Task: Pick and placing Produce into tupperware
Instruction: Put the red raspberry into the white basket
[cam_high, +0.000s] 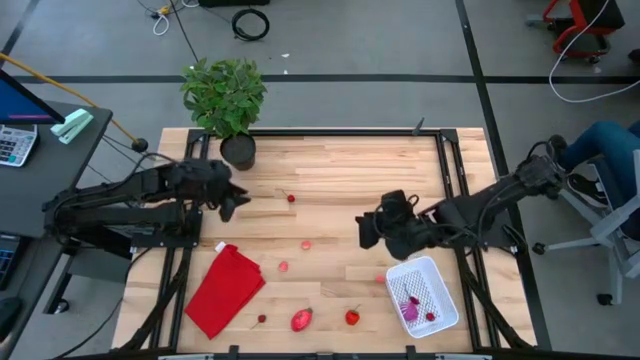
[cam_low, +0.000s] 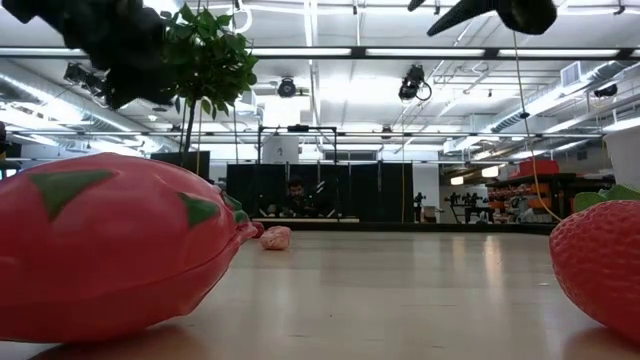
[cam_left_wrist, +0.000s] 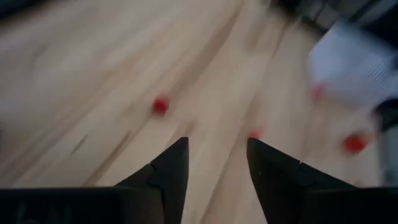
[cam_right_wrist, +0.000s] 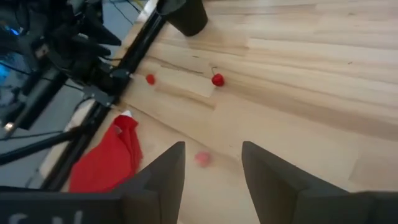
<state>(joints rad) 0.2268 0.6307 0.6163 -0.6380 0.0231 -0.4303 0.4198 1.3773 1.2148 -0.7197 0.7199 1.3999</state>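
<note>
Red toy fruits (cam_high: 352, 317) lay scattered across the worktop (cam_high: 340, 190); both jaws, left gripper (cam_high: 229, 203) and right gripper (cam_high: 368, 229), hung parted and empty, white mesh tupperware (cam_high: 423, 294) waiting lower right.

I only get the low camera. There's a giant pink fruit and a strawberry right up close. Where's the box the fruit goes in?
Observer: The white tupperware sits at the table's near right edge, beside the strawberry. Your view doesn't reach it.
Operator: Is anything in it?
Observer: Yes, a few pink and red pieces lie inside.
Operator: Where are the robot hands?
Observer: The right gripper hangs over bare wood just left of the tupperware, fingers apart and empty. The left gripper is up near the plant pot, also open and empty.
Operator: Anything else I'm missing?
Observer: A folded red cloth lies at the near left, left of your big pink fruit.
</note>
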